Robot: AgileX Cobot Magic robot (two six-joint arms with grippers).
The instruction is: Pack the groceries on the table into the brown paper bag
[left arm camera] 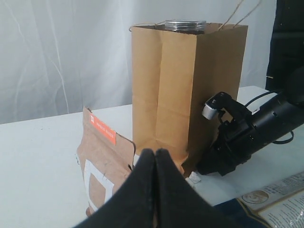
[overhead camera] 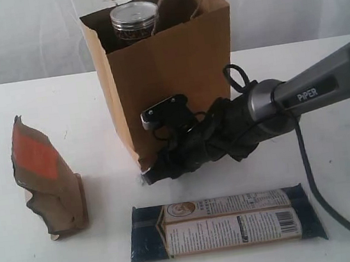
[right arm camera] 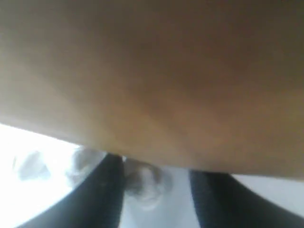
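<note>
Kraft-brown paper bag stands upright at the centre of the table, with the clear jar already inside. The right gripper lies low at the bag's 7 o'clock corner. Its jaws are apart around a small pale item, too blurred to identify and apparently not clamped. The long navy packet lies flat at 5 o'clock from these jaws, long axis 9-to-3, so the right arm is judged nearer. The orange-brown pouch stands at 9 o'clock. The left gripper has its jaws together and empty.
</note>
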